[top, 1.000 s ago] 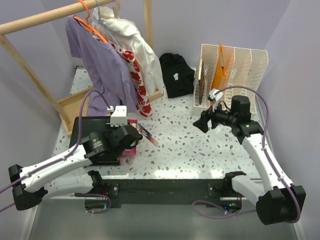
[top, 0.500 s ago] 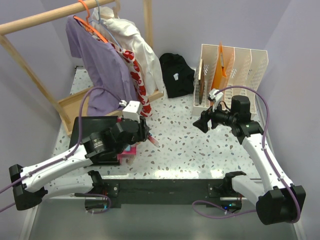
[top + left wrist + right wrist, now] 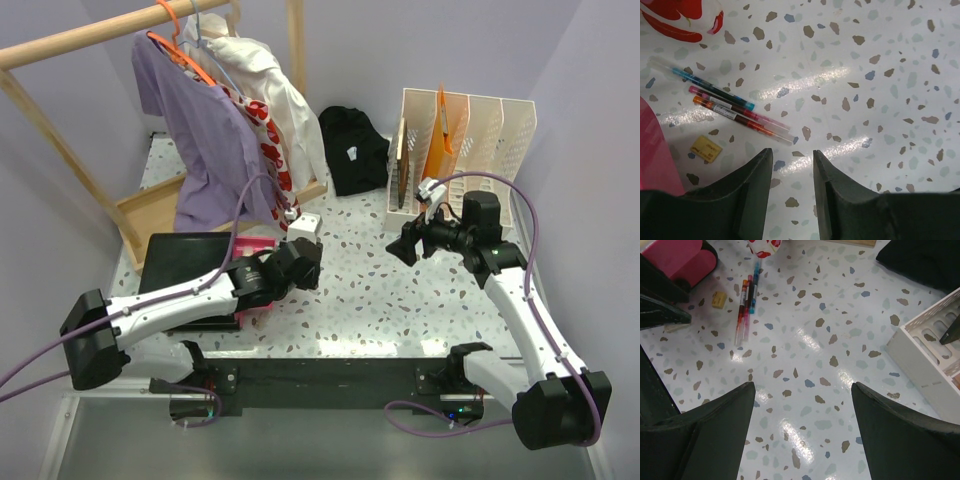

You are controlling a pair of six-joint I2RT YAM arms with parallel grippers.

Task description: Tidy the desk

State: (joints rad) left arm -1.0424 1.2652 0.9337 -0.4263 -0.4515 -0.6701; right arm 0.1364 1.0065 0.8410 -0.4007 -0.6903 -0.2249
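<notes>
The desk (image 3: 370,290) is a white speckled tabletop. Three pens (image 3: 725,102) lie side by side on it, with a small yellow tag (image 3: 706,148) beside them; the right wrist view shows the same pens (image 3: 746,300). My left gripper (image 3: 303,268) hovers over that spot and hides the pens from the top camera. Its jaws (image 3: 792,152) stand part open with nothing between them, and the pens lie ahead and to the left. My right gripper (image 3: 400,243) hangs wide open and empty over bare desk (image 3: 802,385), in front of the file rack.
A pink box (image 3: 252,300) sits beside a black flat slab (image 3: 185,262) at the left. A wooden clothes rack (image 3: 150,215) holds a purple shirt (image 3: 200,130) and a white-and-red garment (image 3: 270,100). Black folded cloth (image 3: 352,148) and a white file rack (image 3: 470,140) stand behind.
My left arm has swung right and forward, from over the black slab and pink box to above the pens. The right arm has not moved.
</notes>
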